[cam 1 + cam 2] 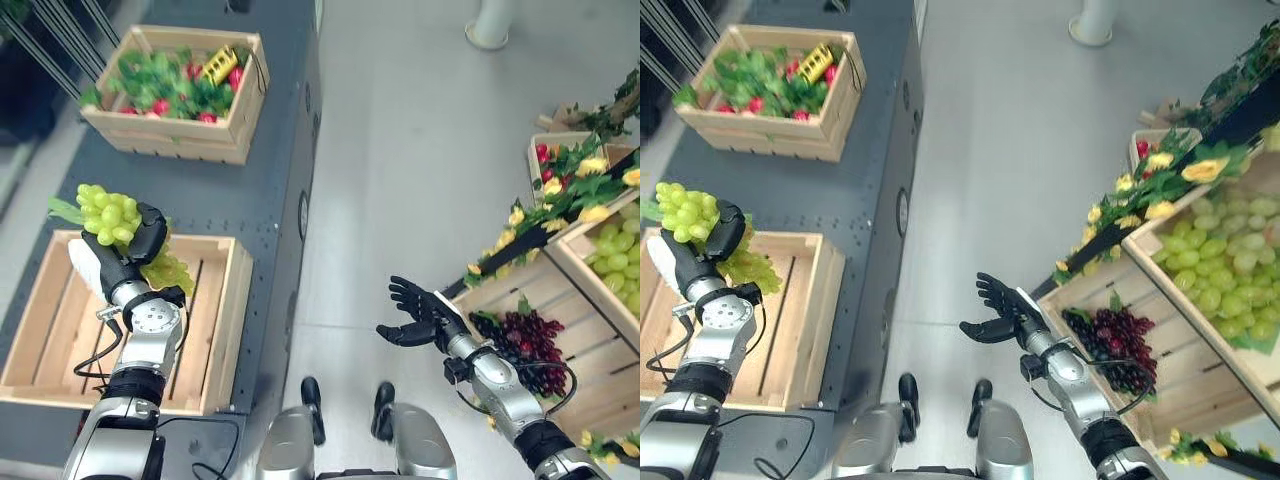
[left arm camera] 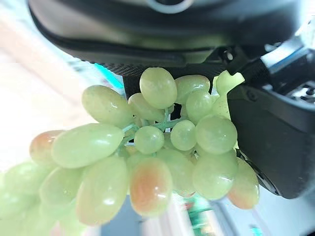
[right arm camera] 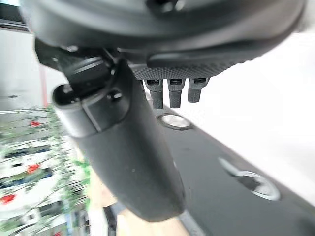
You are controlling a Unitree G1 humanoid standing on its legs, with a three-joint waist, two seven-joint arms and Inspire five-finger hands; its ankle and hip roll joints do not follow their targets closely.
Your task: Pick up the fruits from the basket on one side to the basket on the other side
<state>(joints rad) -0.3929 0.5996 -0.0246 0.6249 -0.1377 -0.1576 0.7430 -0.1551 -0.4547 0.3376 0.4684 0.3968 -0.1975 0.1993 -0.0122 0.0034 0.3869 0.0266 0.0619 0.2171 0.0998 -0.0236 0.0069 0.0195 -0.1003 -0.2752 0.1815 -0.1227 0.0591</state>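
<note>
My left hand (image 1: 135, 240) is shut on a bunch of green grapes (image 1: 110, 216), held over the far edge of a wooden crate (image 1: 226, 320) on my left. The bunch (image 2: 147, 152) hangs against the palm in the left wrist view, and part of it droops toward the crate's slats. My right hand (image 1: 418, 312) hovers open over the grey floor, palm facing inward and holding nothing. To its right, a slatted crate (image 1: 510, 290) holds a bunch of dark red grapes (image 1: 525, 340). Green grapes (image 1: 618, 252) fill a crate beside it.
A second wooden crate (image 1: 180, 135) with green leaves, red fruit and a yellow item sits far left on the dark platform (image 1: 270, 200). Yellow flowers and leaves (image 1: 560, 195) line the right-hand stand. A white pillar base (image 1: 492, 25) stands at the back.
</note>
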